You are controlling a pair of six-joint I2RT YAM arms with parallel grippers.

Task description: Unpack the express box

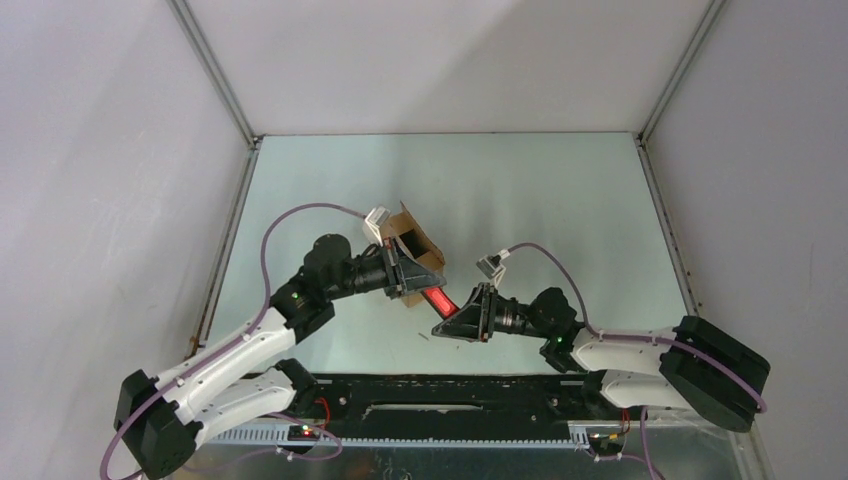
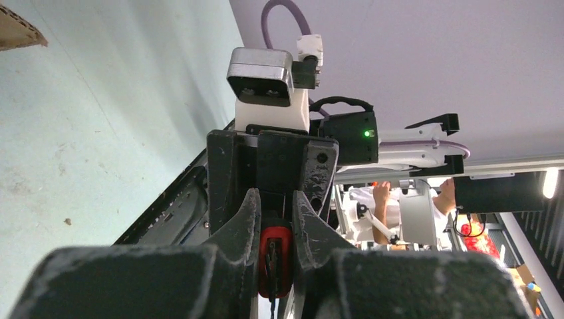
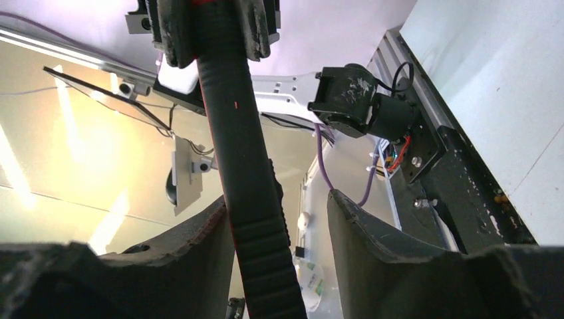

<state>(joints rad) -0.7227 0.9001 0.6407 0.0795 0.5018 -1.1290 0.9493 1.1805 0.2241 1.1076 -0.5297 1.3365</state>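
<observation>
Beside the box [image 1: 418, 243], our left jaws clamp the knife [image 1: 438, 300], right jaws half-open around it; releasing early, we drop it

left claw [image 1: 418, 288] clamped | right claw [image 1: 446, 322] half closed, seemingly slack | claws tip to tip

Mid-table passage is barred by the left gripper [image 1: 415, 287] and right gripper [image 1: 450, 320], which meet nose to nose with the utility knife [image 1: 440, 303] bridging them, and by the express box [image 1: 418, 240] just beyond the left gripper, its flaps open. Between the right gripper's jaws the knife lies against one side, with a gap to the other finger [image 3: 379, 252]. Bare table [image 1: 560, 200] lies open on the far and right sides up to the enclosure walls [image 1: 760, 150]; purple cables [image 1: 300, 213] arch above both wrists.
</observation>
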